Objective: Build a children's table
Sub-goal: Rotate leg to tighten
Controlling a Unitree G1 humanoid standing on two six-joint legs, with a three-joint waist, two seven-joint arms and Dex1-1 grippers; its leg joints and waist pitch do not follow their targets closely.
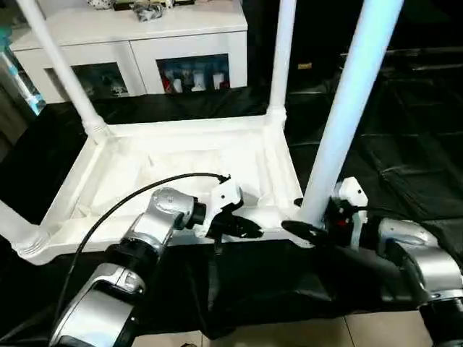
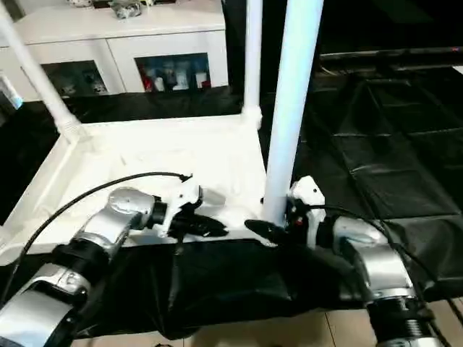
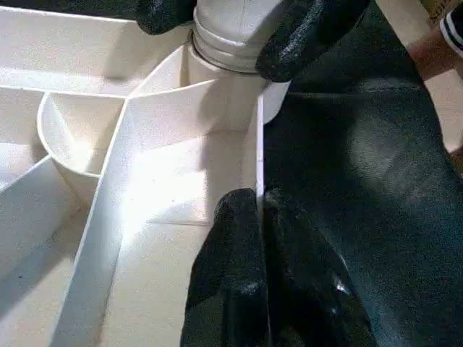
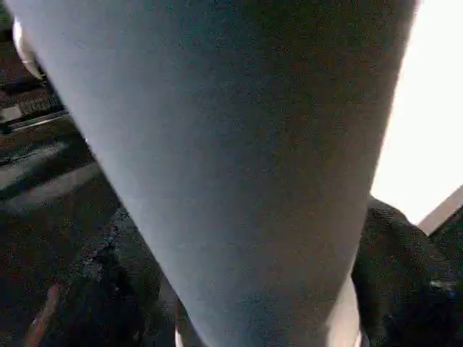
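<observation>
Table (image 1: 181, 163): upside down on black-draped desk (image 1: 405, 166), ribs up, legs in sockets | Near leg (image 1: 347, 108): upright in near corner socket | Left gripper (image 1: 242, 230): fingers pinched on near rim | Right gripper (image 1: 307, 230): fingers around leg base | Cabinet (image 1: 137, 43): behind desk

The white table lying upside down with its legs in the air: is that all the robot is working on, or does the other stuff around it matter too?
Part of the job:
- upturned tabletop
- near leg
- far legs
- left gripper, pinching the rim
- right gripper, around the near leg

Just around:
- black cloth
- white cabinet
</observation>
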